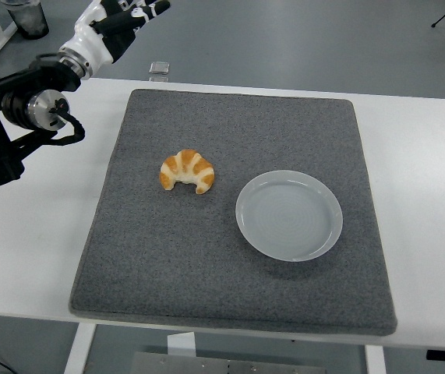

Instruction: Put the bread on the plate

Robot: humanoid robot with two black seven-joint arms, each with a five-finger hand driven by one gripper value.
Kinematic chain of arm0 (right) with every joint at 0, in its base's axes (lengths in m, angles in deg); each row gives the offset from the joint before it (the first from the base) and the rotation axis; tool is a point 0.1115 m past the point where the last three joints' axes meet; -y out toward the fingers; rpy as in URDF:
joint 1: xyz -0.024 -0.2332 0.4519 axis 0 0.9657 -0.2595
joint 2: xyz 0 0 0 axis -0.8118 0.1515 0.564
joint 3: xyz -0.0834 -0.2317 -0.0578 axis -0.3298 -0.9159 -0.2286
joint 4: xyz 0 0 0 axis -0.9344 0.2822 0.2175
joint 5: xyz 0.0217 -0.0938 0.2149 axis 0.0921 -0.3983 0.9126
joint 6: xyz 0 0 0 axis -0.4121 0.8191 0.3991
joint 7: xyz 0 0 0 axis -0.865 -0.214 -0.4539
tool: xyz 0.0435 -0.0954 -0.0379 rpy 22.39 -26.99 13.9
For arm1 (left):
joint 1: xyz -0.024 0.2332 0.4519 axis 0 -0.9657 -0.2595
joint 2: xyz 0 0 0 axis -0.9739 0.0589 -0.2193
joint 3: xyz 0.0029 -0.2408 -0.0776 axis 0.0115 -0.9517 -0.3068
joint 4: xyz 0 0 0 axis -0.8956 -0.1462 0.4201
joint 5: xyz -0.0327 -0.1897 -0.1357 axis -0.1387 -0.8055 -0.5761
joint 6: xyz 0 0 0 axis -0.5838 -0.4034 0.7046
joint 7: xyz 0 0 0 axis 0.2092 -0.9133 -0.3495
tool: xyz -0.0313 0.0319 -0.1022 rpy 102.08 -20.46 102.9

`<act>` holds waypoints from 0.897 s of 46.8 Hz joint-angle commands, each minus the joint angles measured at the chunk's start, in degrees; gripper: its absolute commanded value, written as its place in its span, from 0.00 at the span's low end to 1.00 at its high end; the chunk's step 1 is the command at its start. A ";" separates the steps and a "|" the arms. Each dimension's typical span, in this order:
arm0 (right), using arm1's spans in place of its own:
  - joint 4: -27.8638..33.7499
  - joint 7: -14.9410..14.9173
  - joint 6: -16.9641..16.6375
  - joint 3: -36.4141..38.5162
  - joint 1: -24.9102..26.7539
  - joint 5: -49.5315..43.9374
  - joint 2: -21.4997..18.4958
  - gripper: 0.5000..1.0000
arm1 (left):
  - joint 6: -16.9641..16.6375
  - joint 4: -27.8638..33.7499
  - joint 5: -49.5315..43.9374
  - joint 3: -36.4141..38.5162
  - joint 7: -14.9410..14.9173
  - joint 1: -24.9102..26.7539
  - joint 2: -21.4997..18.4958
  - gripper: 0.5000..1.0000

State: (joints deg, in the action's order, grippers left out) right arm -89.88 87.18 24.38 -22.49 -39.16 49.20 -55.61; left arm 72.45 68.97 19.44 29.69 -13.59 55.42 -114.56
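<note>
Left hand (117,17) sits at the upper left corner of the head view, past the far edge of the white table (429,156), with its white-and-black fingers (150,8) stretched out and loosely spread toward the right, gripping nothing; the fingertips run partly out of the picture's top, so only the near part of the hand shows clearly. Its black forearm (15,128) trails back from the wrist down to the left edge, above the table's left margin. Well below and to the right of the hand, a croissant (187,171) lies on the grey mat (230,288), in the mat's left-middle part, its curved back toward the far side and its two tips pointing toward the near edge. Just beside the croissant, farther right from the hand and slightly nearer the table's front, an empty pale plate (288,215) rests flat on the same mat, apart from the croissant with a strip of mat between them. Close under the hand's fingers, a small clear object (158,68) lies at the table's far edge; what it is cannot be told.
</note>
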 commanded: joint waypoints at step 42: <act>0.07 0.02 0.00 0.00 0.00 0.00 0.00 0.90 | -4.39 19.68 35.71 35.85 0.02 17.24 -10.77 0.98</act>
State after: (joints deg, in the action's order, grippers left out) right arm -89.84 87.19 24.38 -22.50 -39.16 49.17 -55.61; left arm 70.41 88.60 53.40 65.54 -13.56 74.50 -125.49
